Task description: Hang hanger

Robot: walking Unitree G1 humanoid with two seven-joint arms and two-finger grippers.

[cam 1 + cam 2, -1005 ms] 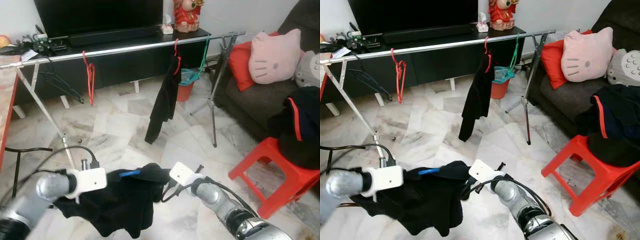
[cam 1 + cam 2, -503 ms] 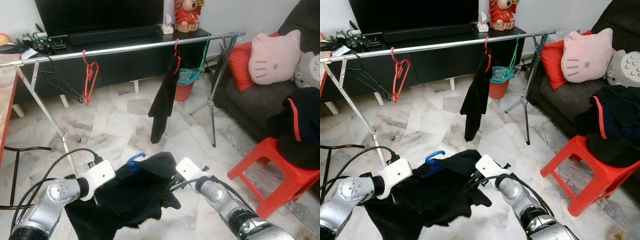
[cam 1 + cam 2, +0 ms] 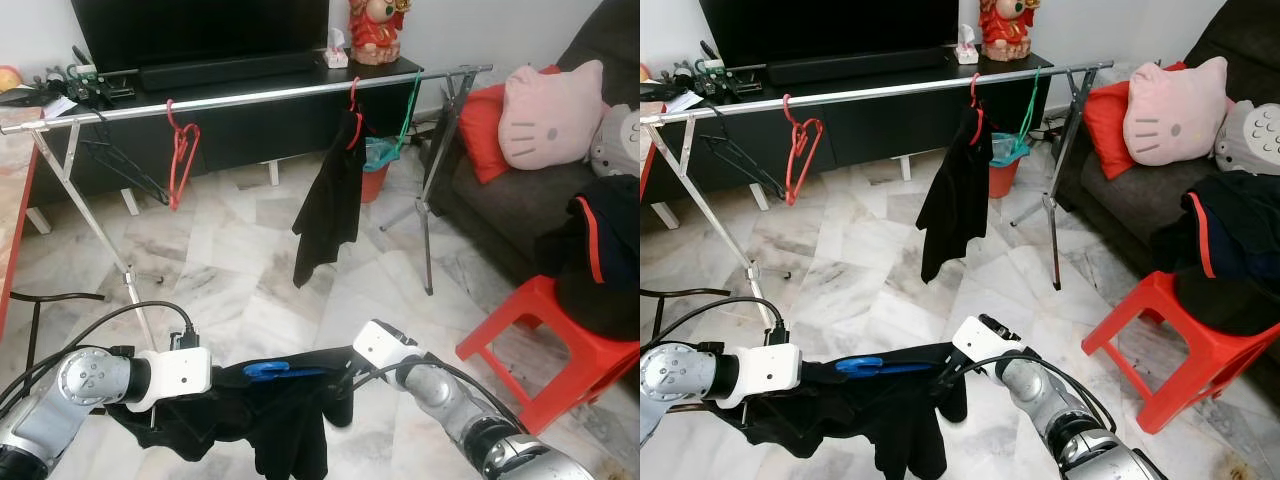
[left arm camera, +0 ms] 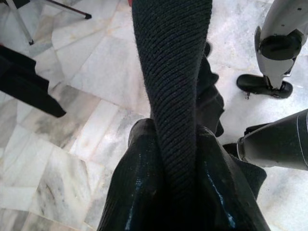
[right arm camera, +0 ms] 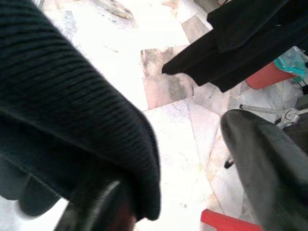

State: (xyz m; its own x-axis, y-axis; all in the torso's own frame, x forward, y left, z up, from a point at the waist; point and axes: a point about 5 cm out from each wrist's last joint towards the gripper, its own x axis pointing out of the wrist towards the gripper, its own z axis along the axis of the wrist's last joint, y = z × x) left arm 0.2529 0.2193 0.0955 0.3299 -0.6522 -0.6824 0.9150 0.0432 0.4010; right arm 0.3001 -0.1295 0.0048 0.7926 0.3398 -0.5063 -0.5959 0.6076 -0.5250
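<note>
A black knit garment (image 3: 270,410) with a blue hanger (image 3: 272,370) in it hangs stretched out low between my two grippers. My left gripper (image 4: 180,202) is shut on one end of it; a band of the knit runs up from between its fingers (image 4: 137,192). My right gripper (image 3: 340,380) is at the other end, open: the knit (image 5: 62,110) lies over one finger, while the other finger (image 5: 269,163) stands apart with floor showing between them. Ahead runs the silver rail (image 3: 250,95) with a bare red hanger (image 3: 178,150), a black garment (image 3: 330,200) and a green hanger (image 3: 410,105).
Black hangers (image 3: 110,160) hang at the rail's left end, whose legs (image 3: 428,200) stand on the marble floor. A black TV cabinet (image 3: 250,125) is behind it. A red stool (image 3: 560,350) with dark clothes and a sofa (image 3: 500,190) stand to the right.
The garment, bunched up between the grippers half a second ago, is now pulled out flat and lower. The blue hanger's hook has tipped level. The black garment on the rail swings a little.
</note>
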